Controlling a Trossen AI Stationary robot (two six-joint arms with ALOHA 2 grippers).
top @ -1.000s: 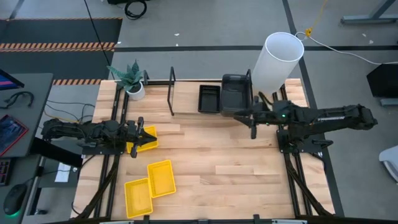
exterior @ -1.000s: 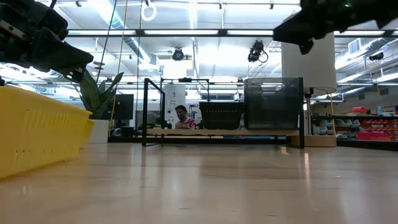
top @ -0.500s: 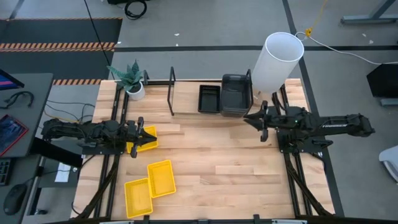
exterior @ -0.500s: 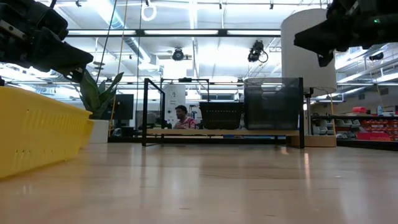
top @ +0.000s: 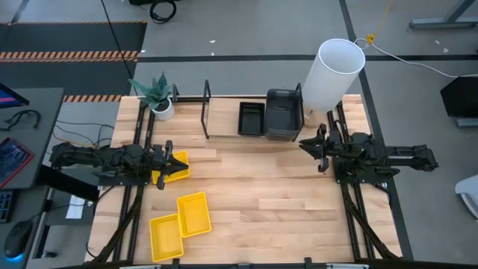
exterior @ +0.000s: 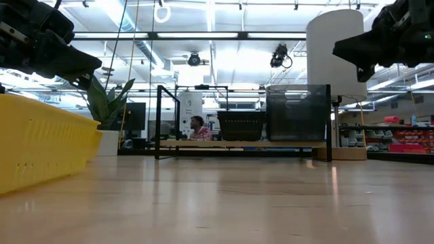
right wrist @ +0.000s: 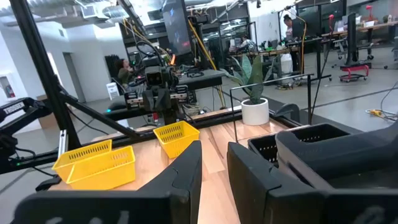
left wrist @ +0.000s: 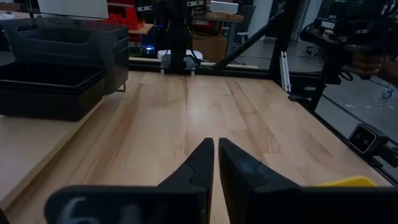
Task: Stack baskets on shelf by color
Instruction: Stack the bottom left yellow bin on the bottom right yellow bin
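The left gripper (top: 170, 166) hung directly over a yellow basket (top: 175, 172), its fingers (left wrist: 202, 163) pressed nearly together on nothing. Two more yellow baskets (top: 193, 213) lay nearer the table's front edge than that hand, well apart from it. The right gripper (top: 320, 144) hovered just beside the dark grey baskets (top: 284, 116) stacked on the shelf (top: 224, 127), fingers (right wrist: 186, 163) slightly apart and empty; a black perforated basket (top: 251, 118) sat next to that stack. The yellow trays looked light, thin-walled and somewhat flexible, probably slick; pinching one rim wall mid-length seemed the safest hold.
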